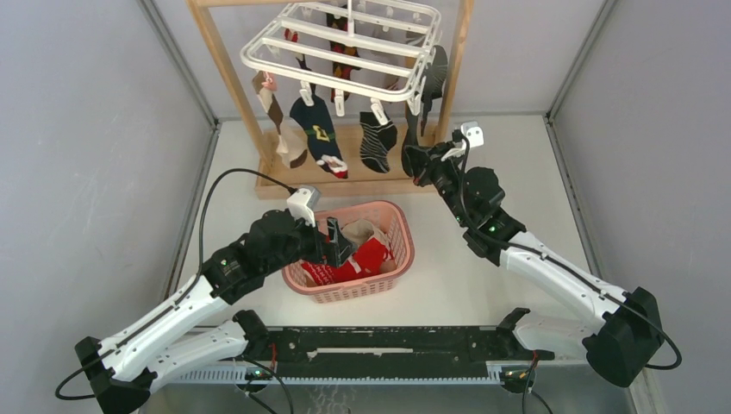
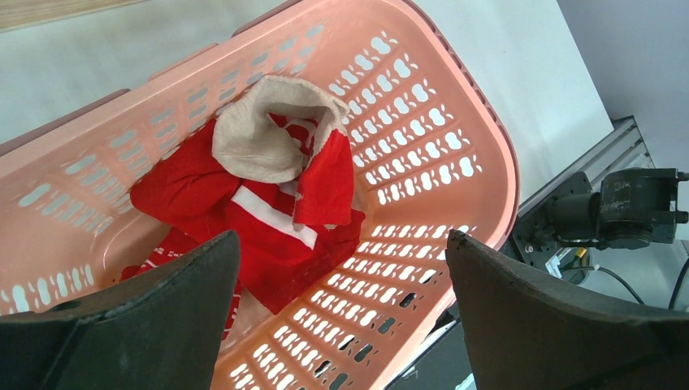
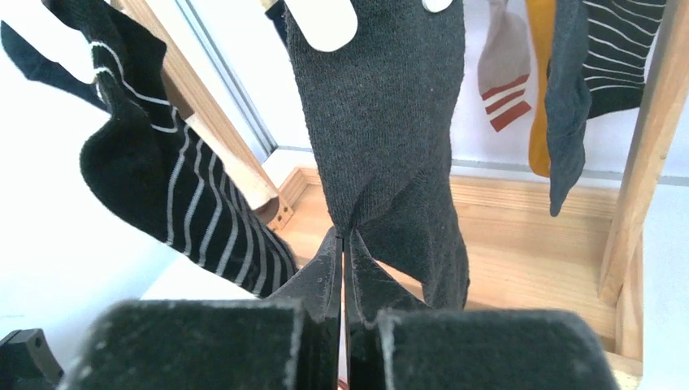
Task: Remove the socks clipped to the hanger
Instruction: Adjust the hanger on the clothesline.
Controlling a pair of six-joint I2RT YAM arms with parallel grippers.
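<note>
Grey sock (image 3: 382, 122) pinched by right end effector (image 3: 344, 240), wrist view only; left end effector (image 2: 341, 244) agape.

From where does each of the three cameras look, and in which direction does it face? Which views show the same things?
Top external: above and behind, looking down on the table; left arm, right arm, hanger, basket show.
Left wrist: over the basket, facing down into it at red socks; the open left gripper shows.
Right wrist: faces a dark grey sock, the right gripper shut on it.
Shared: top and left wrist both show the basket and red socks.
</note>
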